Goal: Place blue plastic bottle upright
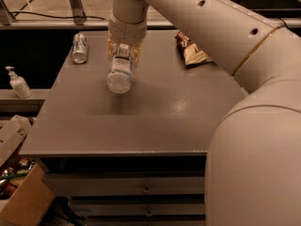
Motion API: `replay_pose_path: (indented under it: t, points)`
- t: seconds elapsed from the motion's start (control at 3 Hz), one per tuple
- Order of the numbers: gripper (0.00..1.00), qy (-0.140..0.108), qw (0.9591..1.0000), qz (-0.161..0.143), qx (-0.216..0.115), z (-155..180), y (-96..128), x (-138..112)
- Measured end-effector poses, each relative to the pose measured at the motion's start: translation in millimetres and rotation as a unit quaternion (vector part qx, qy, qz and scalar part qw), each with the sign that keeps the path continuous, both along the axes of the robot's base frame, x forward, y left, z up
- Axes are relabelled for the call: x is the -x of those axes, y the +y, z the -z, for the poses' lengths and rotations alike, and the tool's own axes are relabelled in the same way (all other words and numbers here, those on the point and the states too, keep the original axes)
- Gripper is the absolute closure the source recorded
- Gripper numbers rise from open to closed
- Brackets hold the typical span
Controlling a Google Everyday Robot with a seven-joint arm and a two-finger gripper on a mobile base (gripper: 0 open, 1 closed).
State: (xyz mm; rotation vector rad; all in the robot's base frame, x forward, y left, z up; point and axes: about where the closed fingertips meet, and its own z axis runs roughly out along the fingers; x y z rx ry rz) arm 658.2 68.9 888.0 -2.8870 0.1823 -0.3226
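Note:
The blue plastic bottle (119, 72) is a small clear ribbed bottle with a white label. It is held tilted above the grey table (141, 121), its round end pointing toward the camera. My gripper (123, 51) hangs from the big cream arm at the upper middle and is shut on the bottle's upper part. The bottle casts a faint shadow on the table below it and does not touch the surface.
A silver can (79, 47) lies at the table's back left. A snack bag (192, 50) lies at the back right. A white pump bottle (18, 83) stands on a ledge at left. Cardboard boxes (19, 197) sit on the floor at lower left. Drawers are under the table.

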Motion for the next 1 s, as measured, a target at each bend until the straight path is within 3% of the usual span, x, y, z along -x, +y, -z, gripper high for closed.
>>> replay_pose_path:
  t: [0.33, 0.67, 1.0]
  points:
    - [1.00, -0.019, 0.9997, -0.007, -0.012, 0, 0, 5]
    - [1.00, -0.082, 0.9954, -0.031, -0.038, -14, -10, 40]
    - [1.00, -0.137, 0.9870, -0.069, -0.046, -9, -20, 73]
